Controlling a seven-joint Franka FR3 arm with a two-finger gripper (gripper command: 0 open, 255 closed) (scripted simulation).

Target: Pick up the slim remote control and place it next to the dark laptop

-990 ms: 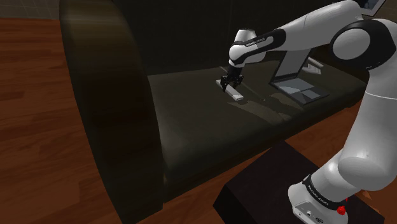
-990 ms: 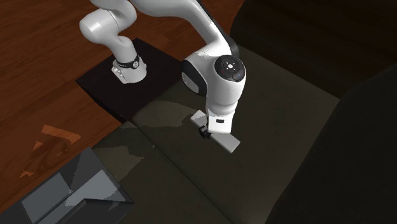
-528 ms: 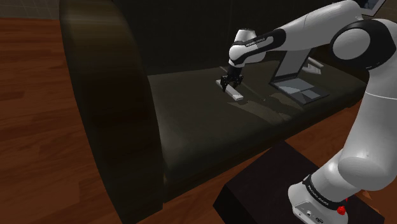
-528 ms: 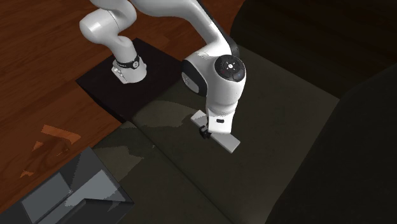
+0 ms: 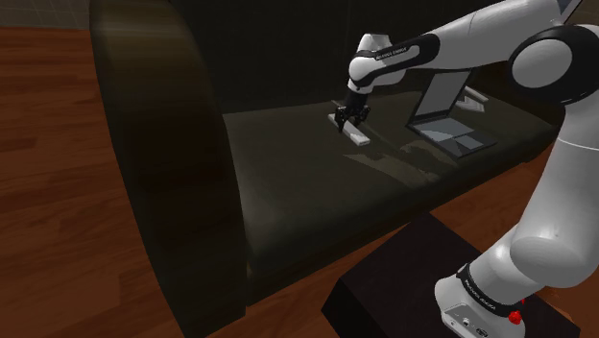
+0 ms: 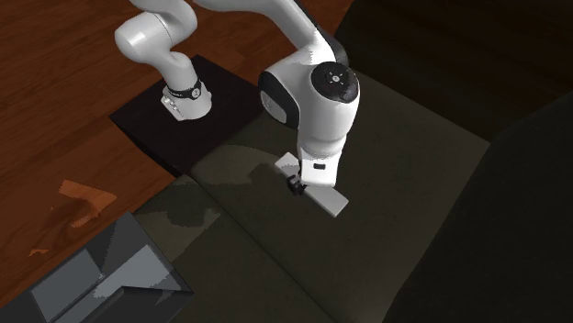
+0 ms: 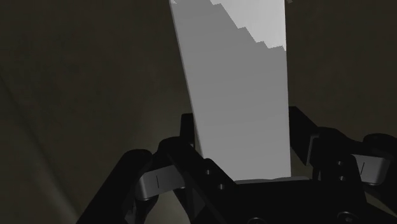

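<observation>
- The tool (image 5: 347,115) is clamped on a slim, pale grey remote (image 5: 354,131); in the wrist view its two black fingers (image 7: 186,135) press against the remote's (image 7: 242,95) long edges, one on each side.
- The remote is over the seat of a dark sofa (image 5: 317,187), near the middle of the cushion. I cannot tell whether it rests on the cushion or hangs just above it.
- In the shoulder view its long axis slants from upper left to lower right. The tool holds the upper left part, and the free end points down toward the view's lower right.
- In the second exterior view the remote (image 6: 327,198) likewise runs from beside the tool (image 6: 296,183) out to the lower right.
- An open dark laptop (image 5: 449,120) sits on the same seat, apart from the remote, toward the shoulder view's right. In the second exterior view the laptop (image 6: 101,275) is at the lower left.
- The white arm (image 5: 461,48) reaches over the seat from its black stand (image 5: 403,278), which sits on a wooden floor (image 5: 58,192).
</observation>
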